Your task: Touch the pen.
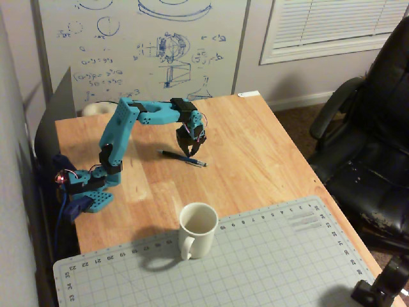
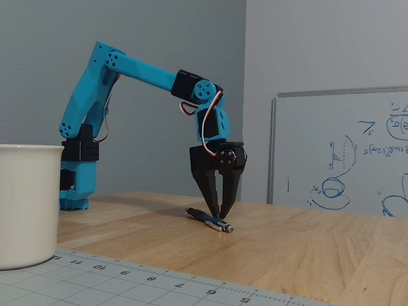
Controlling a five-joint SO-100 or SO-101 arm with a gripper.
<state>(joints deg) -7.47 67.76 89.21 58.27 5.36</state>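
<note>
in the low fixed view, a white mug (image 2: 25,204) stands at the left edge; further right the pen (image 2: 209,220) lies flat on the wooden worktop (image 2: 306,248) — the gripper (image 2: 217,215) points down, fingers slightly spread, tips touching it.

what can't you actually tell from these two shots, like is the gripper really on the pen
- Contact: in a fixed view the gripper tips sit at the pen, but touch or a hair above is too small to settle.
- From above, the gripper covers part of the pen.
- White mug: cut off by the left edge in the low view.
- Whiteboard writing: too blurred to read.
</note>
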